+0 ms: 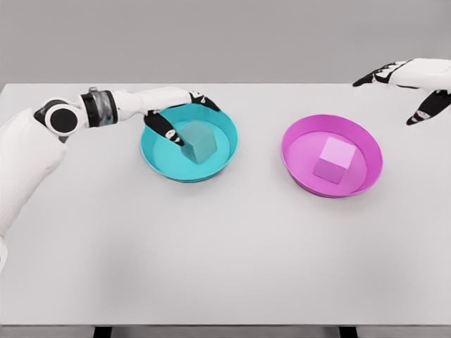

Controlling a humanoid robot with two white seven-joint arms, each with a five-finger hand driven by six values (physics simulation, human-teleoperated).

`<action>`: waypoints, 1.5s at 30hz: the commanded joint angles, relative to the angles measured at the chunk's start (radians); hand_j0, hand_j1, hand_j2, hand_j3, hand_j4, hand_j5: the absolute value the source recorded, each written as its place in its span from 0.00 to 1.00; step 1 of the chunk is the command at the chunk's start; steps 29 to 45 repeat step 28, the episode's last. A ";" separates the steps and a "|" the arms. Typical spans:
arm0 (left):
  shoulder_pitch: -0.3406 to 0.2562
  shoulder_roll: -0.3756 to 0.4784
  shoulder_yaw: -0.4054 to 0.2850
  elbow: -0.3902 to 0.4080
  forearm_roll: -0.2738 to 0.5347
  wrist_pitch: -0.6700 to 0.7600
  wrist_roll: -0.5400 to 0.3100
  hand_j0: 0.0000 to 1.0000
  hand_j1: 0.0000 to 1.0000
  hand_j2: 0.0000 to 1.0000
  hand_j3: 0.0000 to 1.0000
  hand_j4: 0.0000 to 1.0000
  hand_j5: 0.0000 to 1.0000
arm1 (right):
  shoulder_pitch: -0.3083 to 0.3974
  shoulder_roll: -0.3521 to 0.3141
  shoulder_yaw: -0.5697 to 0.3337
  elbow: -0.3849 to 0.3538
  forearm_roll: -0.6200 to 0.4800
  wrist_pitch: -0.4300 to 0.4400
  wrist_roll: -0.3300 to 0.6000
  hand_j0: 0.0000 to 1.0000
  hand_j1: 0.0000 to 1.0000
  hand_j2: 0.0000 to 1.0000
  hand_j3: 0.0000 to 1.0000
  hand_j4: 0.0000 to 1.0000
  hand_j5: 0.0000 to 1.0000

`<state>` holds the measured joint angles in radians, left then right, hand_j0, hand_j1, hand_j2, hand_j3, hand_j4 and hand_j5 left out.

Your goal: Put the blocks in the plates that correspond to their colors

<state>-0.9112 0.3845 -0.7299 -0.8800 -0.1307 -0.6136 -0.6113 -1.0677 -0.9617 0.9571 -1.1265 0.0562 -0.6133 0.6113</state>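
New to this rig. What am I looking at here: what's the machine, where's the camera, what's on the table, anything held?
This is a simulator render, seen from a camera on a humanoid robot's head, looking down at a white table. The two white arms are the robot's own.

The left hand reaches in from the picture's left and sits over the rim of the round teal plate. Its fingers are spread beside the teal cube that lies in that plate; whether they touch it is hard to tell, but they are not closed around it.

The right hand hovers open at the upper right, holding nothing.

The round magenta plate holds a pink cube. Both blocks already lie in plates of matching colour.
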 commanded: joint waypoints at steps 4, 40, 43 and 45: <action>-0.003 0.004 0.006 -0.017 0.016 0.003 0.000 1.00 1.00 1.00 1.00 1.00 1.00 | 0.002 0.063 -0.034 0.097 -0.003 0.002 0.000 1.00 1.00 1.00 1.00 1.00 1.00; 0.479 0.450 0.423 -0.393 0.413 0.003 0.000 1.00 1.00 1.00 1.00 1.00 1.00 | 0.005 0.067 -0.028 0.096 0.013 0.002 0.000 1.00 1.00 1.00 1.00 1.00 1.00; 0.479 0.450 0.423 -0.393 0.413 0.003 0.000 1.00 1.00 1.00 1.00 1.00 1.00 | 0.005 0.067 -0.028 0.096 0.013 0.002 0.000 1.00 1.00 1.00 1.00 1.00 1.00; 0.479 0.450 0.423 -0.393 0.413 0.003 0.000 1.00 1.00 1.00 1.00 1.00 1.00 | 0.005 0.067 -0.028 0.096 0.013 0.002 0.000 1.00 1.00 1.00 1.00 1.00 1.00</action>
